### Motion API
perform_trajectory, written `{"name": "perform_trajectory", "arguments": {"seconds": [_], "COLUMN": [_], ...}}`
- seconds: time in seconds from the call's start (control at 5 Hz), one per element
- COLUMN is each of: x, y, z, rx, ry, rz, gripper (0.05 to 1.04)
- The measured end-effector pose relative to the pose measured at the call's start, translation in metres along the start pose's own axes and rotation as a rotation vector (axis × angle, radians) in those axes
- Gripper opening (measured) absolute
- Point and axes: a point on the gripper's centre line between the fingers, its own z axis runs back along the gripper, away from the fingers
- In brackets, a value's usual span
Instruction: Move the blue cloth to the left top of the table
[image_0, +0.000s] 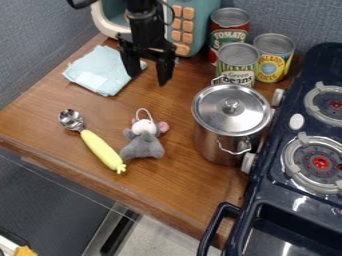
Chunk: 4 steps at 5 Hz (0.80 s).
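The black gripper (148, 78) hangs at the upper middle of the camera view, its two fingers spread with nothing seen between them. The light blue cloth (97, 71) lies flat, slightly rumpled, on the upper left part of the wooden table (179, 181). The gripper is at the cloth's right side, and its left finger covers part of the cloth's right edge. Whether that finger touches the cloth, I cannot tell.
A spoon with a yellow handle (101, 151) and a grey plush mouse (143, 142) lie below the cloth. On the right stand a lidded metal pot (224, 137), several cans (270, 60) and a dark stove (287, 195). A toy microwave (194, 22) is behind the gripper.
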Motion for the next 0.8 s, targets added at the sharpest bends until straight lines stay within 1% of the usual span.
{"name": "perform_trajectory", "arguments": {"seconds": [0.2,0.4,0.6,0.8], "x": [0.005,0.008,0.015,0.016], "y": [0.016,0.035,0.053,0.070], "z": [-0.005,-0.008,-0.010,-0.011], "rx": [0.040,0.038,0.048,0.073], "ry": [0.030,0.049,0.054,0.084], "rz": [0.032,0.076,0.110,0.133], "gripper": [1.001,1.001,1.001,1.001]}}
